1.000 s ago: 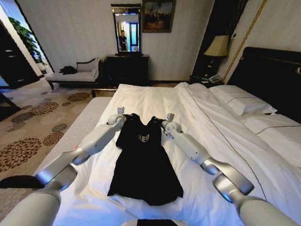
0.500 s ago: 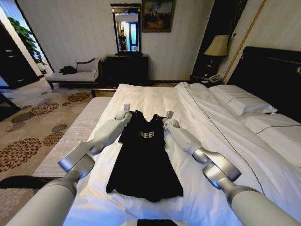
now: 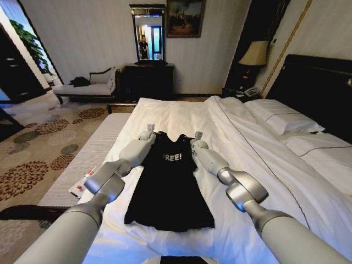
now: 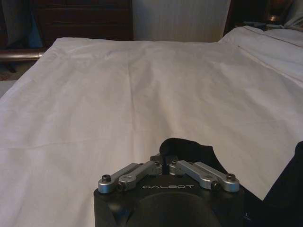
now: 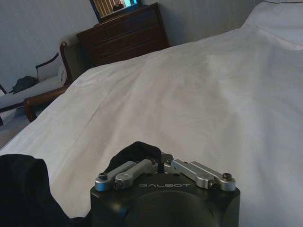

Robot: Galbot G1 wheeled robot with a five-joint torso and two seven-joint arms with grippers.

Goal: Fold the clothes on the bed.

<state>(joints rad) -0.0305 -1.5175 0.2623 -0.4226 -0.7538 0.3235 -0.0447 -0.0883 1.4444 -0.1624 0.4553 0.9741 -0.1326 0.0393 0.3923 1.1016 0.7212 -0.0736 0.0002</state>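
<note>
On the white duvet (image 3: 181, 118) of the bed (image 3: 308, 159), the black "FREE!" T-shirt (image 3: 170, 187) lies spread flat. Left gripper (image 3: 149, 131) and right gripper (image 3: 196, 137) each pinch a shoulder of it, fingers clenched on cloth.

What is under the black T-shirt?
The black T-shirt lies on the bed's white duvet, which shows all around it. Each hand, left and right, pinches a shoulder. The duvet directly beneath is covered.
</note>
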